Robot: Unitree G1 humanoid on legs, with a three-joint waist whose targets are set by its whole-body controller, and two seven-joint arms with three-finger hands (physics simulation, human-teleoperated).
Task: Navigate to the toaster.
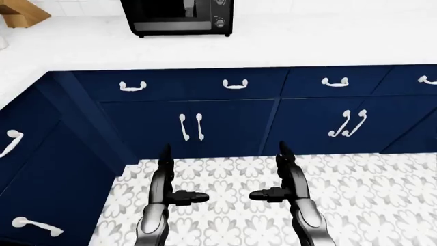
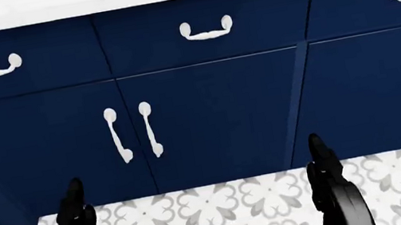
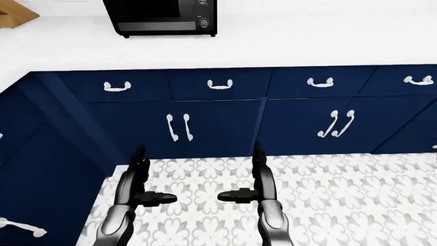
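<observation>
Black fingers on your left hand [image 1: 179, 195] and right hand [image 1: 274, 193] are spread, holding nothing above the patterned floor [image 1: 369, 189]. Beyond them, navy cabinets [image 1: 225, 125] carry a white counter [image 1: 307, 43]; the dark appliance [image 1: 179, 16] at the top, probably the toaster, sits slightly left. Step closer, veering left.

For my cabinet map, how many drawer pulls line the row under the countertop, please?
4 in the left-eye view, left to right: first, second, third, fourth at the right edge; more may lie beyond.
</observation>
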